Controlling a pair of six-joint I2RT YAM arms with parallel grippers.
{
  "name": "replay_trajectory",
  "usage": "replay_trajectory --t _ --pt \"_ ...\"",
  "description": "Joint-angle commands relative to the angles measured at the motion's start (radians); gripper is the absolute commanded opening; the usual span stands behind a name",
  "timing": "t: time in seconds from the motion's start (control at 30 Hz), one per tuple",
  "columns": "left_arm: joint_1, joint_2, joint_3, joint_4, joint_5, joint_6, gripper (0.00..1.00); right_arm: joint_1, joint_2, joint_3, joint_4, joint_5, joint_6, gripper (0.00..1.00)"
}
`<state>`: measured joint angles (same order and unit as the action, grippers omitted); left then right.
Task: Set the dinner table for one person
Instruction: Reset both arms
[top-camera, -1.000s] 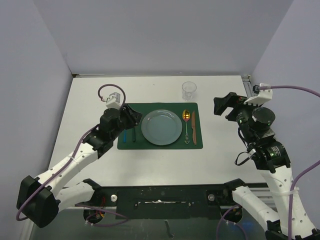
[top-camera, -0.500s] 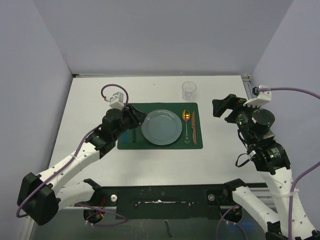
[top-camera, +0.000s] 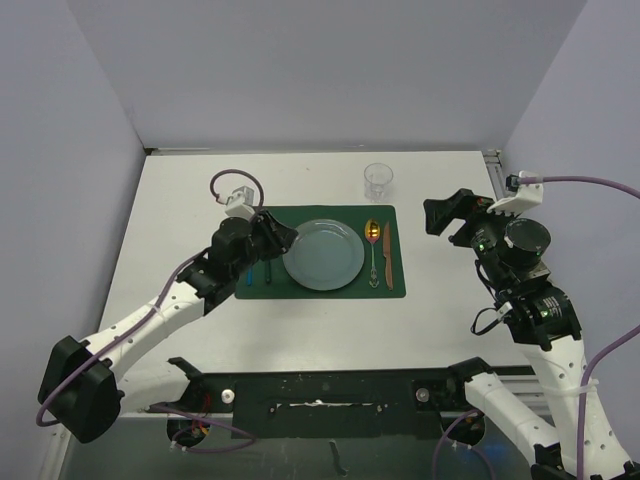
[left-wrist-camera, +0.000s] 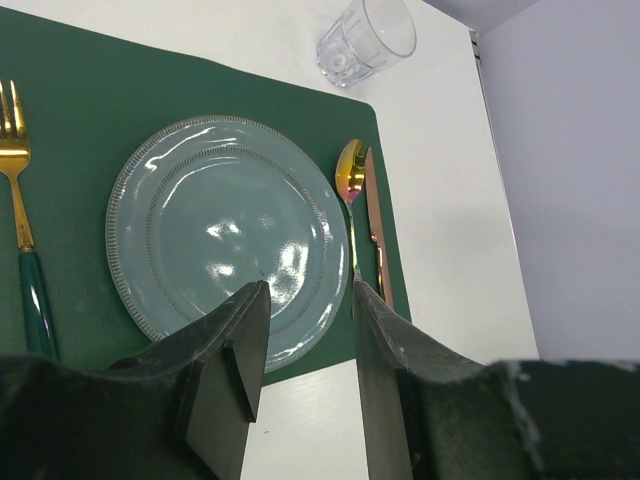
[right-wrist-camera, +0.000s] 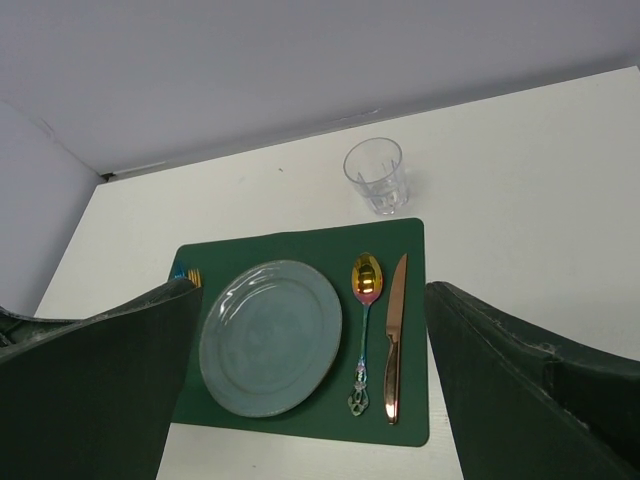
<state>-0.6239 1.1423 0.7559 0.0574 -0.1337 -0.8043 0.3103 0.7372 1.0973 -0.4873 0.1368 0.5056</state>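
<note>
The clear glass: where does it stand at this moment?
In the top view, the clear glass stands on the white table, just beyond the green placemat's far right corner.

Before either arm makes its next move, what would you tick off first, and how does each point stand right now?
1. Plate on placemat: ok.
2. Fork left of plate, on the mat: ok.
3. Spoon and knife side by side, right of plate: ok.
4. Glass upright on the dinner table, beyond the mat's far right corner: ok.
5. Left pincer empty, jaws apart: ok.
6. Right pincer wide open, holding nothing, off the mat: ok.
</note>
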Motion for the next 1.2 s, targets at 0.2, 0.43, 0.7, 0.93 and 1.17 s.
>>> replay_trajectory --t 0.2,0.43,0.7,0.93,1.17 --pt "-0.027 -0.045 -0.014 0.123 -0.008 0.005 0.36 0.009 -0.021 0.014 0.042 -0.076 0.060 0.98" --pt "-0.045 -0.074 0.006 0.155 -0.003 -0.001 0.36 0.009 -0.049 -0.033 0.111 -0.115 0.134 0.98" --pt "-0.069 -0.036 0.127 0.136 -0.040 0.033 0.36 0.011 0.033 -0.013 0.210 -0.201 0.207 0.98" --pt "-0.114 0.005 0.257 0.075 -0.075 0.108 0.36 0.122 0.200 0.094 0.179 -0.118 0.154 0.98" --pt "-0.211 0.057 0.347 -0.118 -0.318 0.181 0.36 0.297 0.303 0.152 0.031 0.242 0.122 0.98"
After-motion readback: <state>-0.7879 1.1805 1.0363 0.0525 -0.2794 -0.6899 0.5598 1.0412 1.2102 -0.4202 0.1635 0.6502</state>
